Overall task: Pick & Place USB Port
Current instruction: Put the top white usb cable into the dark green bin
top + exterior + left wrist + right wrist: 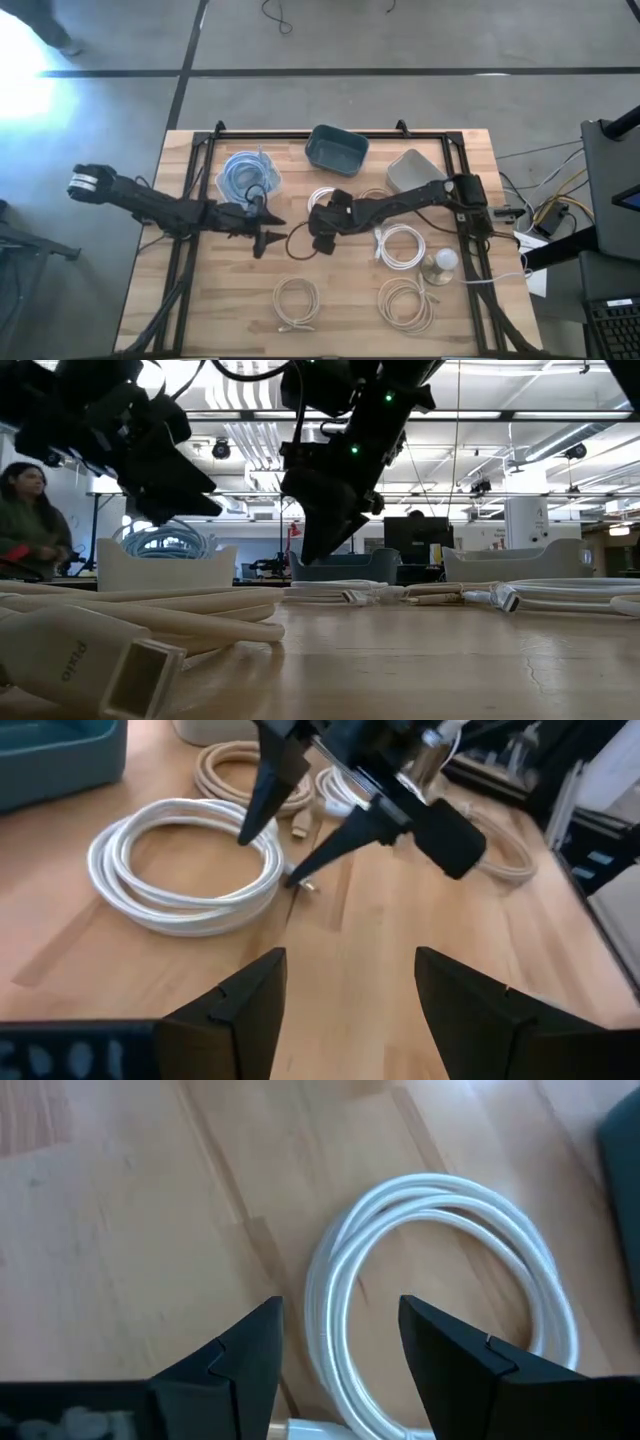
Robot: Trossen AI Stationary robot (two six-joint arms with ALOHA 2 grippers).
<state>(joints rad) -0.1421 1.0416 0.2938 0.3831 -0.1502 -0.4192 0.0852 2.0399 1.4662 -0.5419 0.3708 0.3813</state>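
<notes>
A white coiled USB cable (pixel 325 197) lies flat on the wooden table near its middle; the right wrist view shows the cable's coil (pixel 420 1195) with a plug end (pixel 300 1430) at its near side. My right gripper (pixel 322 238) hangs open just above the coil's near edge, pointing steeply down, and touches nothing. In the left wrist view the right gripper (pixel 270 860) stands over the coil (pixel 190 915). My left gripper (pixel 266 240) is open to the left of it, pointing nearly level toward the right gripper, with nothing between its fingers (pixel 240 1010).
At the far side stand a blue-grey bin (pixel 336 148), a white bin with blue cable (pixel 248 175) and a grey bin (pixel 412 170). More coils lie at the right (pixel 400 245) and near the front (pixel 295 300), (pixel 405 305). A person (pixel 25 520) is beyond the table.
</notes>
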